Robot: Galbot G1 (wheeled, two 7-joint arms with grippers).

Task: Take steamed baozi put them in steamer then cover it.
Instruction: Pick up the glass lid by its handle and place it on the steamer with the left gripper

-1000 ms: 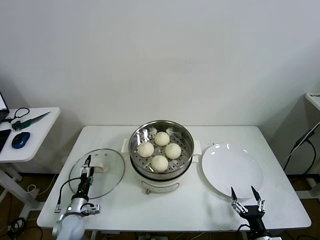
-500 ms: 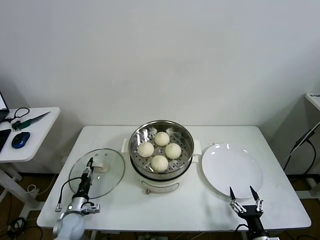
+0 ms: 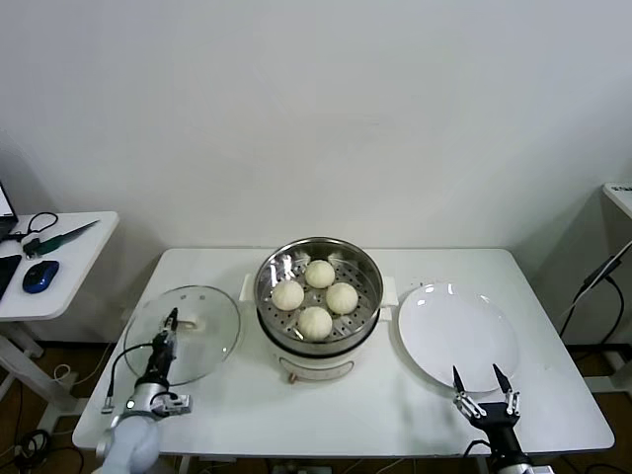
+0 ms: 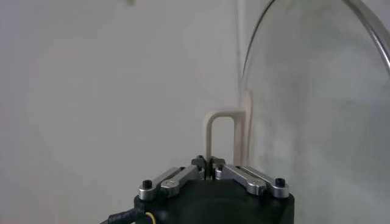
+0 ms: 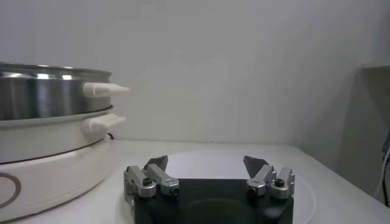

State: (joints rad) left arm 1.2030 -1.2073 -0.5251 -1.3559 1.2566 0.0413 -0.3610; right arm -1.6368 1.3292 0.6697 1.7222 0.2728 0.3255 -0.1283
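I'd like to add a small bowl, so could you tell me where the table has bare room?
Bare strips: the table front edge between the left gripper holding the cover and the right gripper, and behind the plate. The middle is crowded: cover, steamer with four baozi, plate.

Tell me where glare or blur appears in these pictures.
Head view: bright reflections on the steamer steel wall and a sheen on the white plate. Left wrist view: the glass cover is hazy, its handle soft. Right wrist view: highlights streak the steamer, the wall behind is evenly lit.
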